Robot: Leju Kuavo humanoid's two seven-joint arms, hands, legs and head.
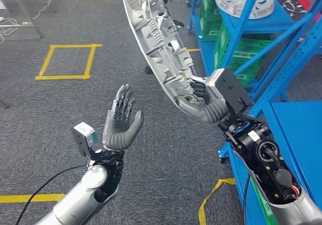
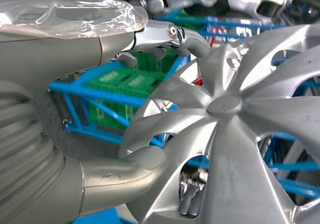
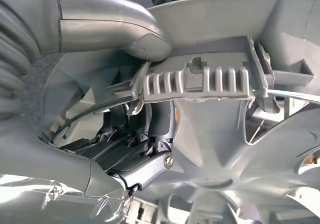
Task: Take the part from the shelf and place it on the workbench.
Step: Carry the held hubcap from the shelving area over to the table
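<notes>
The right hand (image 1: 203, 96) grips the rim of the round silver plastic wheel cover (image 1: 159, 39), its dark fingers (image 3: 113, 151) hooked through an opening and its thick grey thumb (image 3: 113, 28) pressed along the ribbed inner edge; the cover is held up in the air, tilted, well above the floor and just beside the blue steel shelving rack (image 1: 265, 44); the left hand (image 1: 121, 122) is raised palm-up nearby with fingers spread and nothing in it, apart from the cover in the head view; from the left wrist the cover's face shows as smooth, matt silver, with broad swept spokes fanning out from a flat round hub and curved openings between them; its back, seen from the right wrist, is pale grey moulded plastic with stiffening ribs, a toothed clip block and a thin wire ring running round the rim; below lies grey speckled carpet floor (image 1: 37, 109) marked with yellow tape squares (image 1: 68, 61); the rack holds green plastic crates (image 1: 245, 59) and, on an upper level, another silver wheel cover (image 1: 245, 1); a flat blue surface (image 1: 300, 134) sits to the right of the right arm
</notes>
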